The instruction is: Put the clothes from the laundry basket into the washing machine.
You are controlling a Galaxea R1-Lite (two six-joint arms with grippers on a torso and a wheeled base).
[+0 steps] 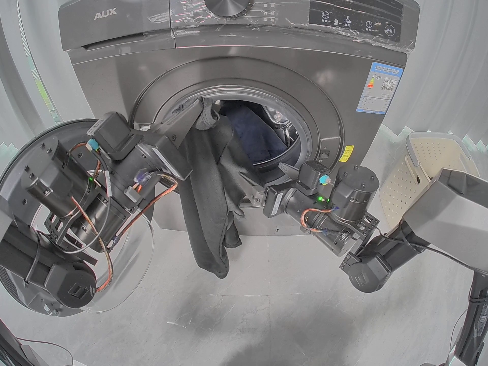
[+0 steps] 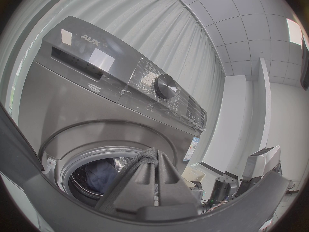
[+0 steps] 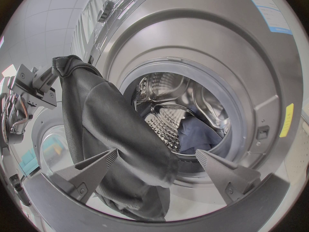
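Feeding a dark grey garment [image 1: 211,179] into the washing machine [image 1: 122,77] looks like the step in hand. Left gripper [image 1: 197,109] is clamped shut on the garment's top fold, at the upper left of the drum opening [image 1: 284,113]. Most of the cloth hangs outside, down the front panel, tail well below the opening. Right gripper [image 3: 156,154] has its jaws spread wide and holds nothing; it sits at the lower right of the opening, just beside the hanging cloth.

To do it well, I'd say:
- Carry the pinched end deeper, past the rim, before letting go.
- Have the free gripper gather the low tail and lift it over the lip, or the hanging weight likely drags it all back out.
- Keep the cloth off the door seal.

What each view adds:
- Left wrist view shows the pinch close up, fingers [image 2: 167,174] together with the fold bunched at their tips.
- Right wrist view shows the steel drum inside and a navy garment [image 3: 196,136] lying low in it.
- Head view shows the open door [image 1: 137,260] on the left and the cream laundry basket [image 1: 432,163] to the right of the machine. Can't tell whether any clothes remain in it.
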